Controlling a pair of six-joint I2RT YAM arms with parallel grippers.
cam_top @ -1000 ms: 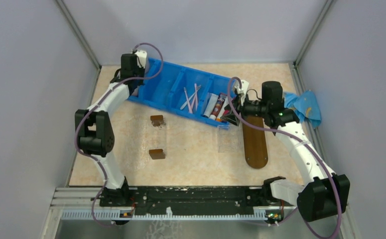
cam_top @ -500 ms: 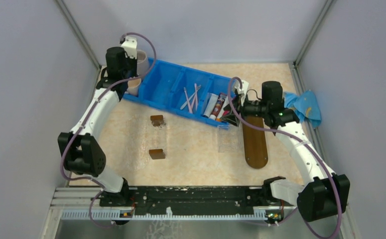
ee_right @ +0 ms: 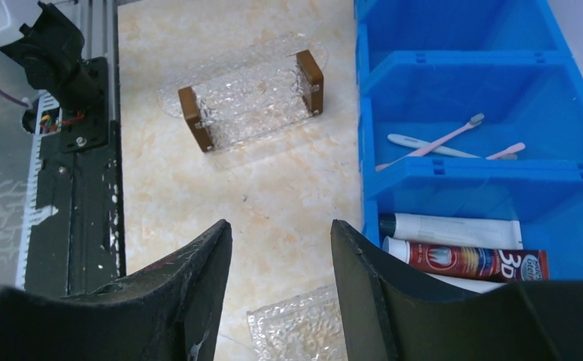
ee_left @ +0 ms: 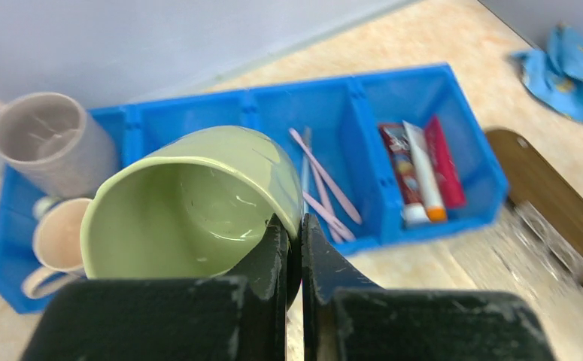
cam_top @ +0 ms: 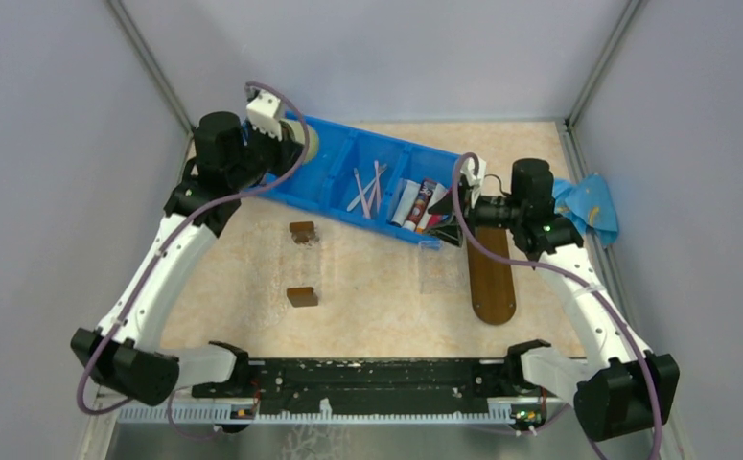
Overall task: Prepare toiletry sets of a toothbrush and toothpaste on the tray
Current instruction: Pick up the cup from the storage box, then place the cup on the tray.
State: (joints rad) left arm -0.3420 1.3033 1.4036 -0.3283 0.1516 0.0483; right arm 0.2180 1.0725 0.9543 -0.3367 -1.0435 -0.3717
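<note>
Green mug (ee_left: 175, 210), clamped at its rim by the left pincer (ee_left: 294, 226), now hangs lifted out of the blue bin (ee_left: 423, 75), while toothbrushes (ee_left: 326, 184) and toothpaste tubes (ee_left: 422, 177) remain inside, off the tray (cam_top: 491, 278); right pincer (ee_right: 280, 229) stays apart.

The marbled beige table (cam_top: 377, 287) has the blue bin (cam_top: 334, 182) slanting across its far side. In front of the bin's right end lie the tray (cam_top: 490, 278) and a clear sheet (cam_top: 439, 273). To the bin's right sits a blue cloth (cam_top: 588, 206), and in front of its left half a clear rack (cam_top: 301, 264).
</note>
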